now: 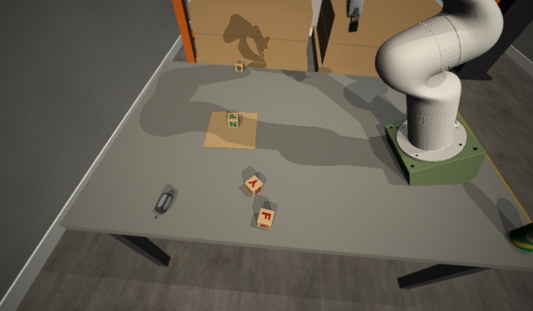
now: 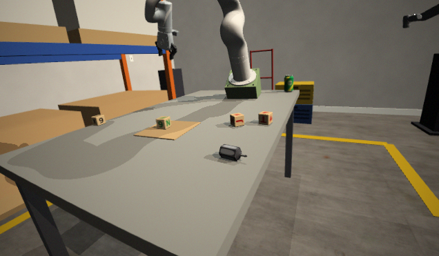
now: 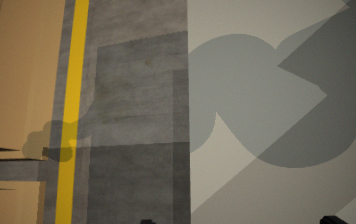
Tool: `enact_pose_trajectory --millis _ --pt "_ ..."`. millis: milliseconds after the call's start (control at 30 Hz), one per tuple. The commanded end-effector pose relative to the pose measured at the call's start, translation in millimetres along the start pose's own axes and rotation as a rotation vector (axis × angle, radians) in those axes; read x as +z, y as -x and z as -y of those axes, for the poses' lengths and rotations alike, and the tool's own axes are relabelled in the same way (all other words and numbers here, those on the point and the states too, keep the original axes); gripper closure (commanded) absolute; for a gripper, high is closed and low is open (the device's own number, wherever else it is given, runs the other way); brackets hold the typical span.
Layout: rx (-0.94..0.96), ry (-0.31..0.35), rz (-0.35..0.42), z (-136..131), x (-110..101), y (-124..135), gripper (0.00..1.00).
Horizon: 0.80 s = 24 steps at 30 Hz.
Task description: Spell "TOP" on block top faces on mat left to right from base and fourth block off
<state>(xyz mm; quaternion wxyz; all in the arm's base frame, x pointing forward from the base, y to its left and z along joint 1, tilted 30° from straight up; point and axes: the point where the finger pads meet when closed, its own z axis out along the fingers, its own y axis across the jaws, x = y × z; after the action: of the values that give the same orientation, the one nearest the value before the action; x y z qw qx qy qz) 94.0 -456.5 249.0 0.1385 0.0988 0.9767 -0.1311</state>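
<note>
The tan mat (image 1: 218, 138) (image 2: 179, 130) bears one block (image 1: 233, 120) (image 2: 163, 123), near its far edge in the top view, with a green P on top and a green Z on its near side. A block with a red Y on top (image 1: 253, 184) (image 2: 237, 120) stands turned on the table. A block with a red F on top (image 1: 266, 218) (image 2: 265, 118) is nearer the front edge. A block with a black 9 on its side (image 1: 239, 66) (image 2: 99, 120) stands at the back edge; its top is too small to read. My gripper (image 1: 353, 27) (image 2: 167, 54) (image 3: 239, 221) is open and empty, high above the table's back edge.
A dark grey motor-like part (image 1: 163, 203) (image 2: 230, 152) lies on the table left of the Y block in the top view. A green can (image 1: 524, 239) (image 2: 288, 83) stands at the far right. Large cardboard boxes (image 1: 251, 15) are behind the back edge.
</note>
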Motion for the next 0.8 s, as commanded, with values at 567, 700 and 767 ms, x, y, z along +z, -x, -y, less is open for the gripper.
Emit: enact_pose_trajectory --millis 567,700,767 --pt "-0.669 0.055 0.024 -40.1 11.9 83.5 0.00" --pt "-0.800 0.064 0.031 -50.0 13.6 99.0 0.00" --pt "-0.866 0.068 0.034 -55.1 14.3 106.6 0.00"
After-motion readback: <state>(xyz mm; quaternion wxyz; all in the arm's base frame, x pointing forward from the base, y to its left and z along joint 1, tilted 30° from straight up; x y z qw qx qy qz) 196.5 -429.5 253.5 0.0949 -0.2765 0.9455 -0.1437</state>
